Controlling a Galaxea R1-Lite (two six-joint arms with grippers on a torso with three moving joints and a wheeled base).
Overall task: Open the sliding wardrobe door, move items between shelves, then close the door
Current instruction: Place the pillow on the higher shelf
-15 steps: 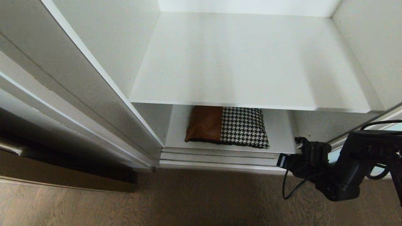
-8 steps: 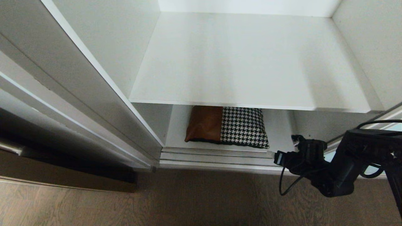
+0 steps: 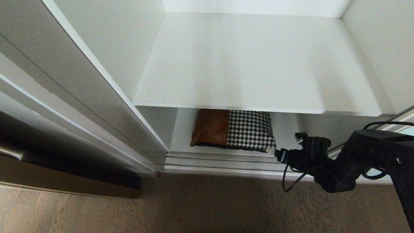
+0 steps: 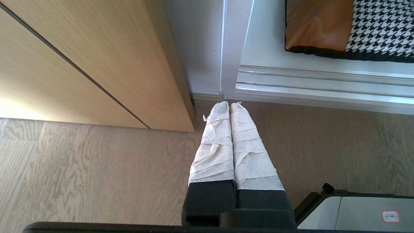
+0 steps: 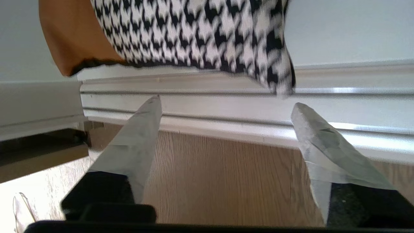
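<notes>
The black right arm reaches in low from the right, its right gripper (image 5: 226,108) spread wide and empty just off the near corner of the square patchwork cushion (image 3: 233,131), brown leather beside houndstooth. That cushion lies on the bottom white shelf (image 3: 286,136) behind the silver floor track (image 3: 220,160), under the bare upper white shelf (image 3: 258,64). The left gripper (image 4: 229,105) hangs clenched over the wood floor (image 4: 97,174); no readable writing.

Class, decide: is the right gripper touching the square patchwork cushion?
Apart. The right wrist view shows the right gripper open, short of the square patchwork cushion.
</notes>
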